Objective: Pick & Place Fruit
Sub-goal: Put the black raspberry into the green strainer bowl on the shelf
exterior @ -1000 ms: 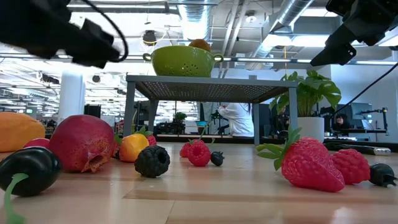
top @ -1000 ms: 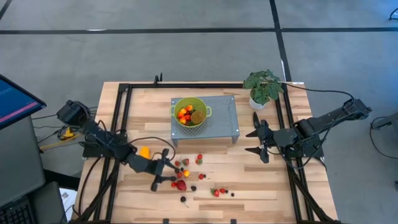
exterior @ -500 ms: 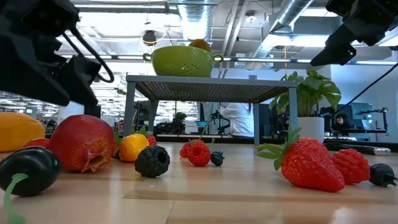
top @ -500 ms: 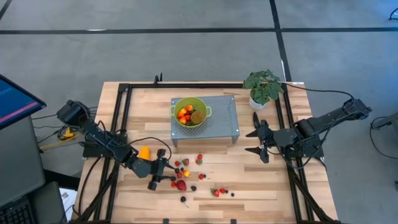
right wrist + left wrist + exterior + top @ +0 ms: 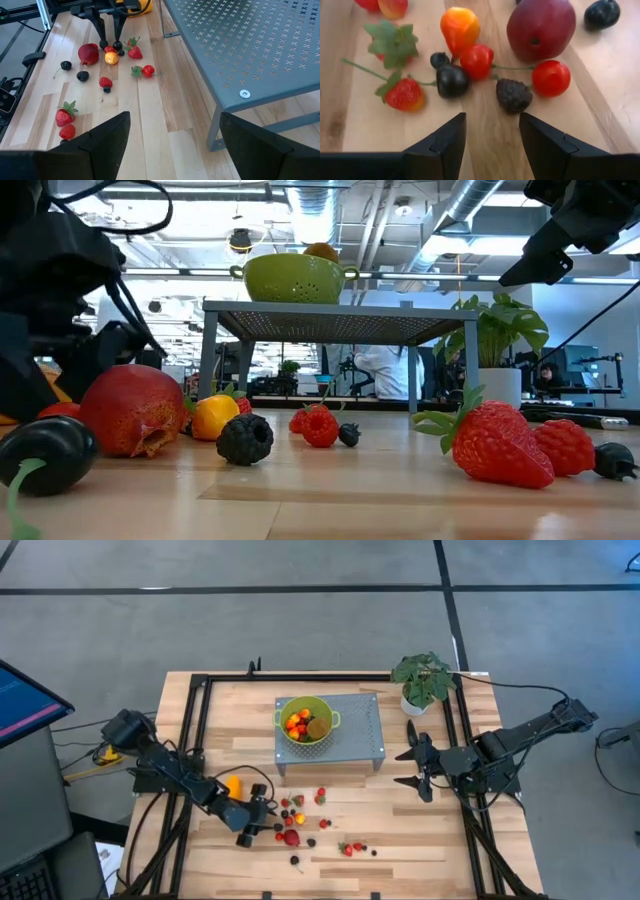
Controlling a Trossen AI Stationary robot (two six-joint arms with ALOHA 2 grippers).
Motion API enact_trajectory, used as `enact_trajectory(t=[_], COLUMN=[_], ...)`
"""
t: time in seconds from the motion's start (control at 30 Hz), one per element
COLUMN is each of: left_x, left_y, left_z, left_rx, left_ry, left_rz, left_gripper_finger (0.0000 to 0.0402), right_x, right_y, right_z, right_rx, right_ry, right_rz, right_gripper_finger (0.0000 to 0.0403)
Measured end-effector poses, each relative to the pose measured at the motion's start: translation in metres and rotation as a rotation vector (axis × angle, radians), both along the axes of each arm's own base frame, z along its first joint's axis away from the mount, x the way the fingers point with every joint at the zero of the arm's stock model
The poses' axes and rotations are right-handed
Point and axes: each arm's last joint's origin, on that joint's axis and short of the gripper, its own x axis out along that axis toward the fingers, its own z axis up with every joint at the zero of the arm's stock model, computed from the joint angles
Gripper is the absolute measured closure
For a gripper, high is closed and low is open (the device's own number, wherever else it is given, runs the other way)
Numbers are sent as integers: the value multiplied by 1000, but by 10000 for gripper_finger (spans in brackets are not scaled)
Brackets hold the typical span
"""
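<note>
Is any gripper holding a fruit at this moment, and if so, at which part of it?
No, nothing is held. The left gripper is open just before the small fruit, with only wood between its fingers. The right gripper is open beside the metal stand.

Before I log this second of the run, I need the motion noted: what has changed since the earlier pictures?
The left gripper has pulled back toward its own side of the table and dropped low beside the fruit cluster, its jaws apart with nothing between them. No fruit was taken or released. The right gripper, the green colander on the grey stand and the scattered fruit have stayed put.
</note>
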Motion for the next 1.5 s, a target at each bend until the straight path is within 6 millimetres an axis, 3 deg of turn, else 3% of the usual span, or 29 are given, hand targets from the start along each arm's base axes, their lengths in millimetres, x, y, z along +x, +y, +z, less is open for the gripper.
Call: enact_trajectory(t=[0.73,1.17,1.5], left_x=[1,1,5], left_y=[-7,-8,-9], left_z=[-5,-5,-1], left_rx=[-62,-85,-64], left_ry=[11,4,-32], left_rz=[-44,-21,19], left_gripper_finger=[221,147,162], right_x=[0,0,0], right_y=[0,0,0], right_z=[0,0,0], right_rx=[0,0,0], right_ry=[0,0,0], right_rz=[0,0,0], right_gripper_finger=[101,101,101])
